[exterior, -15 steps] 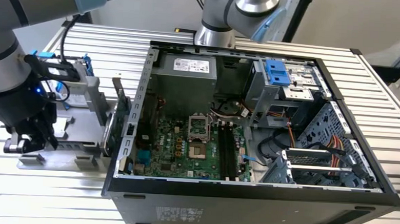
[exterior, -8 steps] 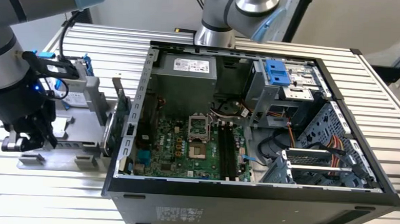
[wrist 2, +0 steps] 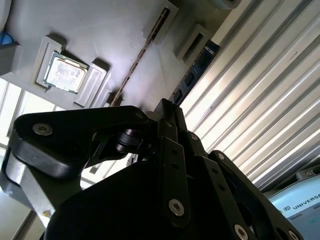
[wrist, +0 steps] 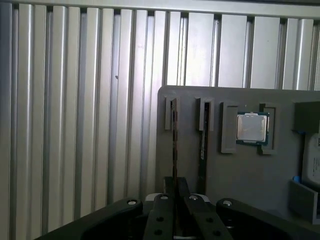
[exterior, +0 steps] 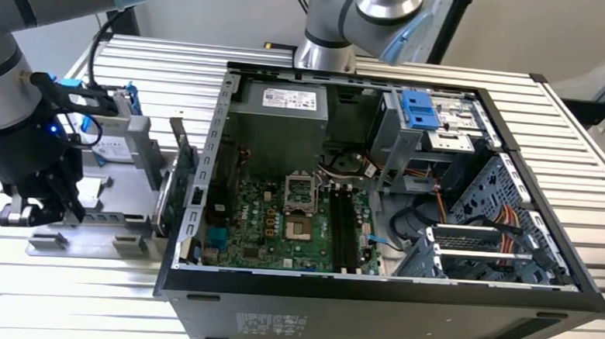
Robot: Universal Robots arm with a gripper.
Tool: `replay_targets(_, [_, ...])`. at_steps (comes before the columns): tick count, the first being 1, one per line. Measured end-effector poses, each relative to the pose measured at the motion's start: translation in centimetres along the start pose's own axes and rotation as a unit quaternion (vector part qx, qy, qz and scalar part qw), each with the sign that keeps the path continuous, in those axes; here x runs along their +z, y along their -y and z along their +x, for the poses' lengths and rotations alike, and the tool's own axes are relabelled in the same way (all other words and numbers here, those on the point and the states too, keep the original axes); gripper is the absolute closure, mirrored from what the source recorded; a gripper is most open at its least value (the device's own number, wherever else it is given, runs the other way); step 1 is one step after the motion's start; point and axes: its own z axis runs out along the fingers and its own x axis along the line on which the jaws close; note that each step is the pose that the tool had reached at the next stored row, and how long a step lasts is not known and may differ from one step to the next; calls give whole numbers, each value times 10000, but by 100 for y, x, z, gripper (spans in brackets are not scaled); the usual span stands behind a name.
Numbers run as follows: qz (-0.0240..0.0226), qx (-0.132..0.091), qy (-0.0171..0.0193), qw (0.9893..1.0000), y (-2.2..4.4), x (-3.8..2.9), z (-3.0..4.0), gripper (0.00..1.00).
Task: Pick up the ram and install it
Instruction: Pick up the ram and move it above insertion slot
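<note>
In the exterior view, find the claw low over the grey fixture on the ribbed worktop, well apart from the open computer case and the memory slots on its board. Treat the step in hand as the pick from the fixture, not yet the fitting.

In the second wrist view, look just past the claw for the ram, held clear of its now empty slot in the fixture and running straight away from the claw, near end right at the claw's front. Note the claw's state here: clamped on that end. Mind the second stick just beside the claw's line, on the side toward the processor chip.

In the first wrist view, check the alignment: claw centred on the ram, second stick one slot over, processor chip beyond that. Judging from this, hold square to the board, squeeze on its flat faces without skewing, and lift straight up rather than sideways, to avoid knocking the neighbour. Expect a thin board to flex or slip if gripped off-centre.
</note>
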Motion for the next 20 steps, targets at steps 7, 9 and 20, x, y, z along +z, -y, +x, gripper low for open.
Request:
replay_targets(7, [1, 0, 0, 10000, -1, -39, 0, 100])
replay_targets(9, [0, 0, 0, 10000, -1, -50, 0, 100])
replay_targets(20, [0, 0, 0, 10000, -2, -113, 0, 100])
